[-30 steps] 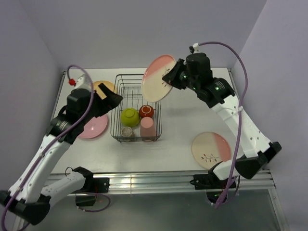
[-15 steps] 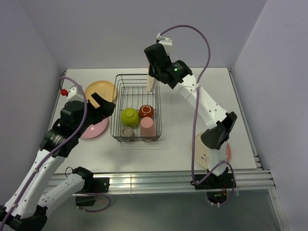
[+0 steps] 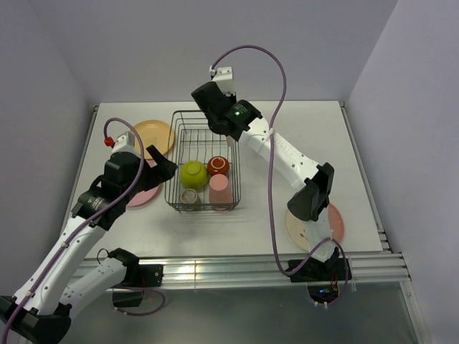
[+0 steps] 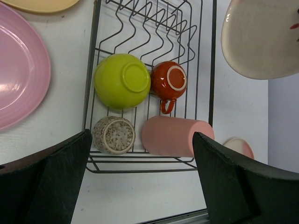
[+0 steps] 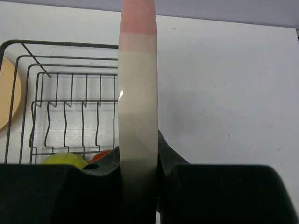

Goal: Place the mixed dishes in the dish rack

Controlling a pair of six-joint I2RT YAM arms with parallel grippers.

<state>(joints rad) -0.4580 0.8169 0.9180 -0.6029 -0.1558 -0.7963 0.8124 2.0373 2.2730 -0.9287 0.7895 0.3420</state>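
My right gripper (image 5: pixel 138 154) (image 3: pixel 215 118) is shut on the rim of the pink-and-cream plate (image 5: pixel 138 93) (image 4: pixel 261 37). It holds the plate on edge over the far right part of the dish rack (image 3: pixel 173 165) (image 5: pixel 60 44). The top view hides the plate under the arm. In the rack's near end lie the lime-green bowl (image 3: pixel 193 173) (image 4: pixel 122 80), red-brown mug (image 3: pixel 219 166), salmon-pink cup (image 3: pixel 219 188) and small speckled cup (image 3: pixel 189 196). My left gripper (image 3: pixel 159 172) (image 4: pixel 142 140) hangs open and empty left of the rack.
An orange-yellow plate (image 3: pixel 152 132) and a pink plate (image 3: pixel 147 195) lie left of the rack, the pink one partly under my left arm. The twig-drawn plate (image 3: pixel 326 222) lies at the near right, partly behind my right arm's elbow. Walls close in the table on three sides.
My right arm has swung left, carrying the plate from right of the rack to over its far end and turning it on edge. My left arm drew back slightly, still open.
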